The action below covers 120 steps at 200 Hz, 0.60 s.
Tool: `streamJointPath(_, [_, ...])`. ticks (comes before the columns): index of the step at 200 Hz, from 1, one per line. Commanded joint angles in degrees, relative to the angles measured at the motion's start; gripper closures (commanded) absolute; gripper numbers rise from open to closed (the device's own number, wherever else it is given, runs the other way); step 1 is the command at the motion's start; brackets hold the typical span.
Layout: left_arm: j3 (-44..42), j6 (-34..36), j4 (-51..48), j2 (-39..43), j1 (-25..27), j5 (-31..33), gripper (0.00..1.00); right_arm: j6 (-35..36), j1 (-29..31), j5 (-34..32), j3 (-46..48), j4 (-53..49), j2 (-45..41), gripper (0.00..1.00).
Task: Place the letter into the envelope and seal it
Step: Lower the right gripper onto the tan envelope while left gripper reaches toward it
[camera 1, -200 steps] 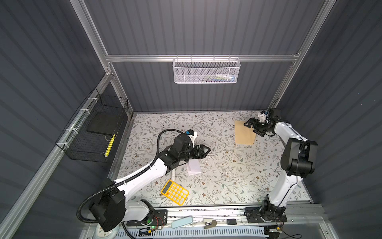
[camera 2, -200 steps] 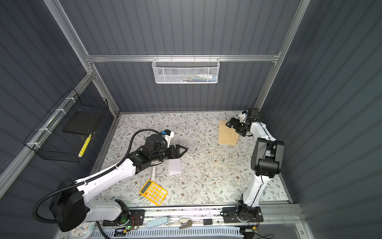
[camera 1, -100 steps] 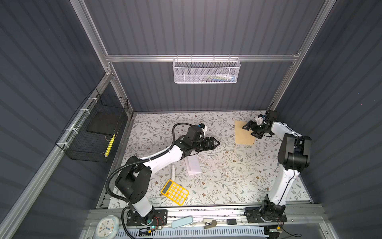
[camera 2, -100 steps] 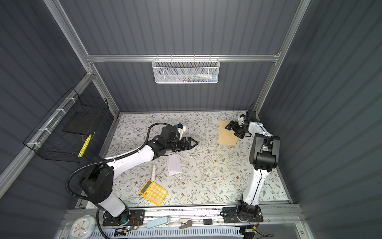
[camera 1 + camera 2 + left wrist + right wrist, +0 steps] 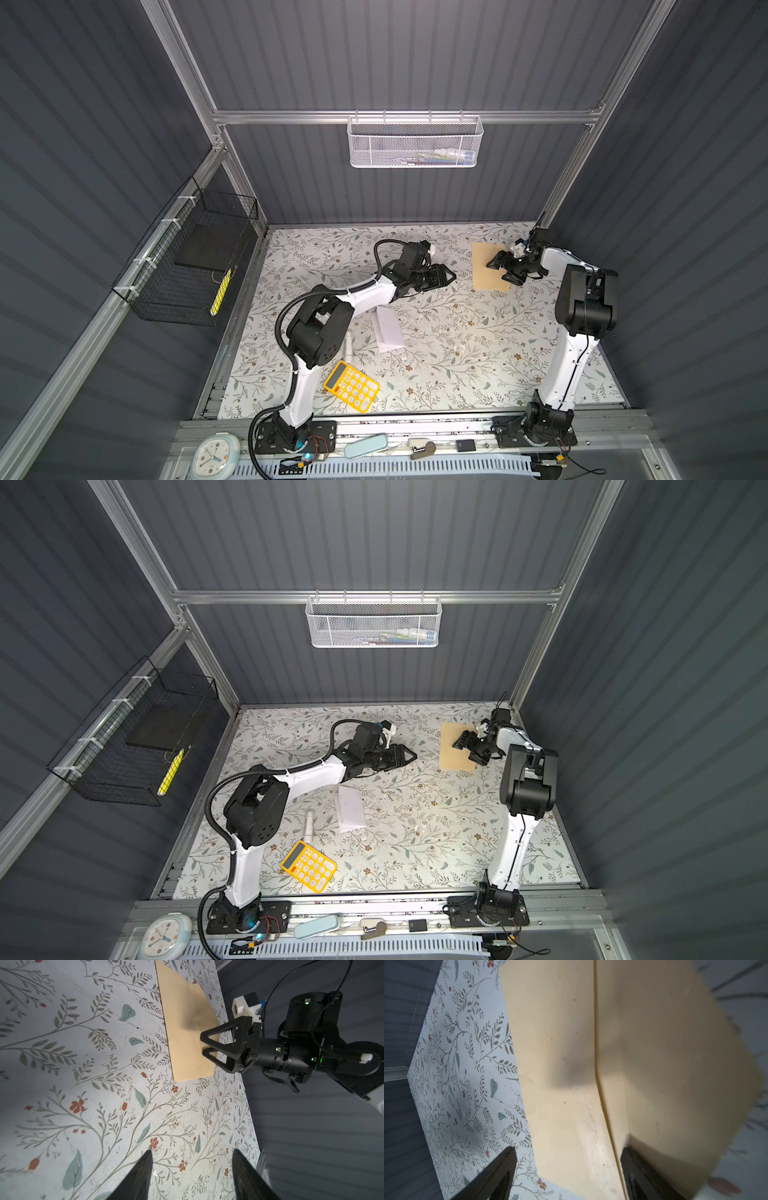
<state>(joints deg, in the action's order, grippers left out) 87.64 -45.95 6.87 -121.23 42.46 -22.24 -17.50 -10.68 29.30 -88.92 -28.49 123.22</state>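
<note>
The lifted flap (image 5: 675, 1053) of the envelope (image 5: 560, 1043) is revealed only in the right wrist view, straddled by the parted right claw (image 5: 569, 1149); the left claw (image 5: 191, 1150) is held parted, empty.

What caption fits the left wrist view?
On the floral mat, right gripper, jaws open, at the edge of the envelope; left gripper open, empty, apart.

Floral-print desk (image 5: 457, 357). Tan envelope (image 5: 484, 268) near the far right corner. White creased letter (image 5: 390, 330) around the middle. White tube (image 5: 308, 827) beside it, toward the left edge. Yellow calculator (image 5: 351, 386) skewed, near the front edge.
</note>
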Motion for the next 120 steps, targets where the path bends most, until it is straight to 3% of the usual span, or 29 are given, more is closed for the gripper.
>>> streamJointPath(1, [3.1, -1.0, 2.2, -2.9, 0.3, -2.0, 0.45, 0.7, 0.3, -0.3, -2.4, -3.4, 1.9, 0.20])
streamJointPath(71, [9.0, -1.8, 2.1, -11.2, -0.2, -3.7, 0.58, 3.7, 0.6, 4.1, -2.1, -6.0, 3.2, 0.25])
streamJointPath(120, [10.1, -1.2, 1.2, -14.0, -0.9, -3.5, 0.70, 7.1, 2.5, 0.6, -0.2, -9.1, 2.0, 0.45])
